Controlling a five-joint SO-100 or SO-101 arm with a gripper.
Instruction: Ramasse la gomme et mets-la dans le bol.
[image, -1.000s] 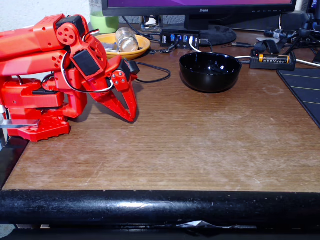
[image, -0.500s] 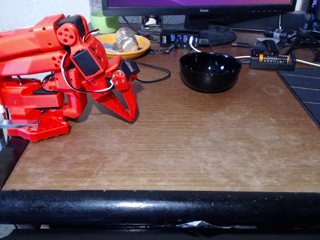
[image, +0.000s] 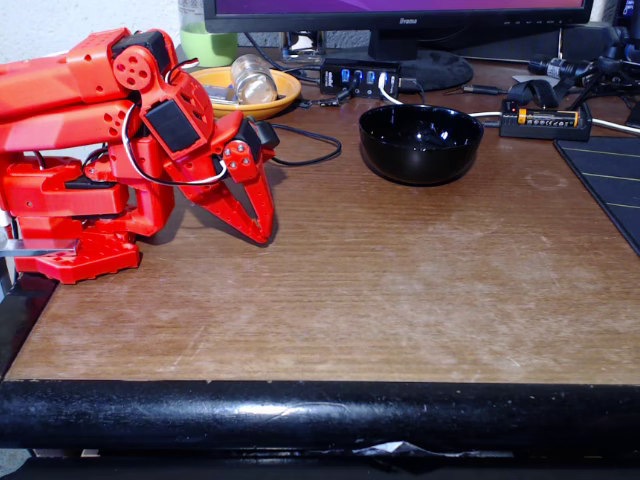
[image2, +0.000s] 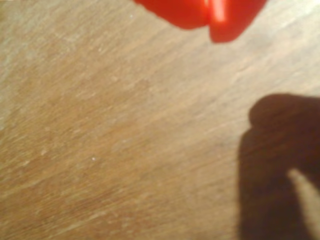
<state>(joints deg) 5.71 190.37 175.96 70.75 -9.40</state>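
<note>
1. Fixed view first: the red plastic two-finger gripper (image: 262, 232) is resting folded back at the left of the scuffed brown wooden table (image: 400, 300), tips pointing down and touching or just above the wood.
2. Fingers are pressed together, pinching nothing; the wrist view is showing the red tips (image2: 212, 17) meeting at the top edge over bare wood grain, with a dark shadow at the right.
3. The glossy black round deep bowl (image: 421, 143) is sitting well apart from the gripper, toward the back of the table, and from this angle I am making out nothing inside it, though its floor is partly hidden by the rim.
4. The small white eraser is nowhere I can pick out, so I cannot say where it is lying; it could be in the bowl or hidden behind the arm.
5. Risk, as I am judging it: with no eraser located, any reach is going blind, and a low sweep across the wood is risking scraped fingertips.
6. Another risk: the shallow orange-yellow dish (image: 285, 92) holding a glass jar (image: 253, 78) is sitting just behind the arm, with a black cable (image: 310, 160) trailing beside the gripper, so a swing could snag it.
7. Writing: the black monitor (image: 400, 18) bezel is carrying a small logo, seemingly "iiyama"; the yellow-banded battery (image: 548, 117) label is too small to read.
</note>
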